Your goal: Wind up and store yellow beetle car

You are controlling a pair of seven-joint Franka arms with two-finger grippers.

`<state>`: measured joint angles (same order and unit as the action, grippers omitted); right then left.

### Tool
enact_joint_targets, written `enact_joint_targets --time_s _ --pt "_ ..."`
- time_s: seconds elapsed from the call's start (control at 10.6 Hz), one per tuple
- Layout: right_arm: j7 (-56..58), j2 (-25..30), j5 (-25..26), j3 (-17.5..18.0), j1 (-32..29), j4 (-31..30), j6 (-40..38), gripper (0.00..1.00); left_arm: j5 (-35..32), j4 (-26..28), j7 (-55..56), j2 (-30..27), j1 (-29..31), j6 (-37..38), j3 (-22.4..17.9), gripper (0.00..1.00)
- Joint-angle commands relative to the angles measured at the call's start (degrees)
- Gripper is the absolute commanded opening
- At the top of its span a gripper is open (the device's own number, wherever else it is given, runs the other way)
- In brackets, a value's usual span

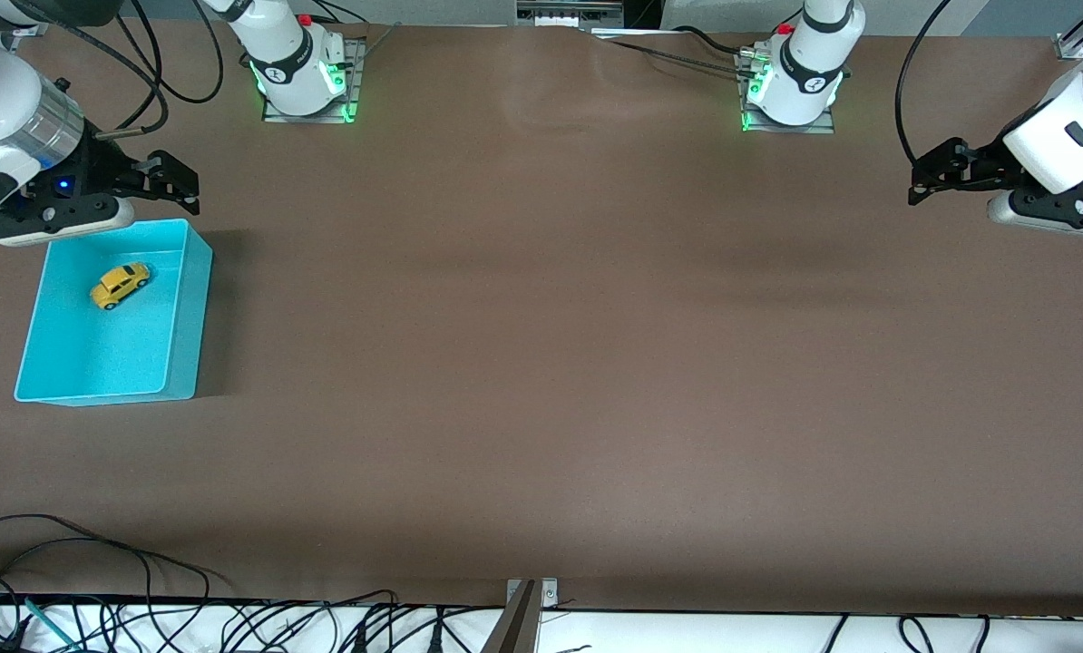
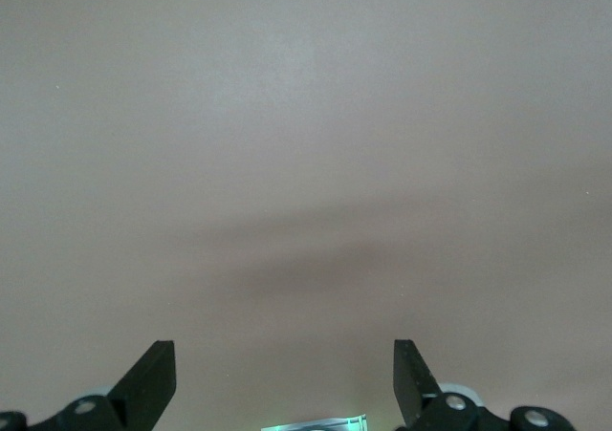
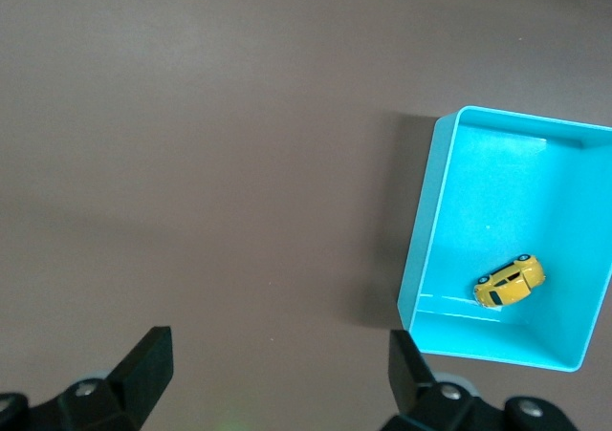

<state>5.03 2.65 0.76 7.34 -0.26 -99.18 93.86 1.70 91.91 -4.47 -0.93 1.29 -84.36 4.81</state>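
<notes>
The yellow beetle car (image 1: 121, 285) lies inside the turquoise bin (image 1: 193, 308) at the right arm's end of the table, in the part of the bin farther from the front camera. In the right wrist view the car (image 3: 510, 281) rests on the floor of the bin (image 3: 421, 240), close to one short wall. My right gripper (image 1: 183, 181) hangs open and empty over the table just by the bin's farther edge (image 3: 277, 345). My left gripper (image 1: 930, 174) waits open and empty over bare table at the left arm's end (image 2: 284, 350).
The two arm bases (image 1: 301, 77) (image 1: 795, 86) stand along the table's farther edge. Loose cables (image 1: 97, 553) trail along the near edge, beside a small metal bracket (image 1: 528, 594). The brown tabletop (image 1: 541, 345) stretches between the bin and the left arm.
</notes>
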Motion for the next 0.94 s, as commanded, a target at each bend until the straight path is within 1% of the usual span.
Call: enact_joint_targets --time_s 0.0,0.85 --pt "-0.7 -0.8 -1.3 -0.7 -1.0 2.3 -1.9 1.0 0.1 -0.4 0.0 -0.2 0.5 0.9 0.4 1.0" --pt "-0.2 -1.2 -1.1 -0.6 -1.1 2.5 -1.9 1.0 0.1 -0.4 0.0 -0.2 0.5 0.9 0.3 1.0"
